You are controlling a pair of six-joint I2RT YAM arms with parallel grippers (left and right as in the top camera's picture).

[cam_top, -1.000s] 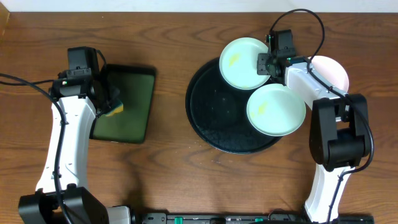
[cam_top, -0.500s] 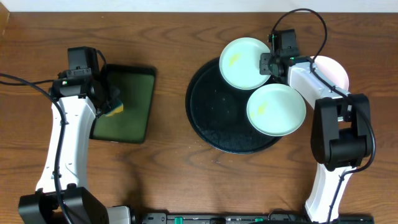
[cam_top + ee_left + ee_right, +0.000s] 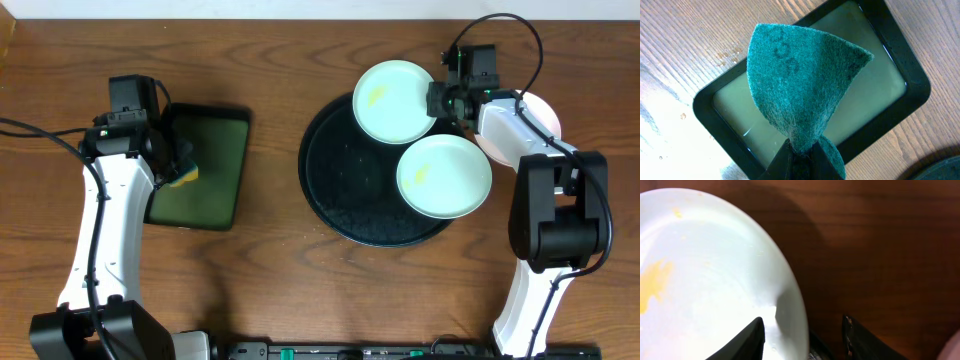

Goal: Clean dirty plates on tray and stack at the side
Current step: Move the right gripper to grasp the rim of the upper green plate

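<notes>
The right jaws stand spread astride the rim of the pale cyan plate (image 3: 715, 270), one clear of it; the left jaws pinch a green scouring pad (image 3: 800, 90).

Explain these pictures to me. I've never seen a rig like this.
Two robot arms sit at a wooden table, each ending in a two-finger gripper. One picture looks down from above; the other two come from wrist cameras. The left gripper pinches a green scouring pad above a small rectangular tray. The right gripper is open, straddling the rim of a yellow-smeared cyan plate. That plate and a mint plate rest on the round black tray; a white plate lies beside it.
</notes>
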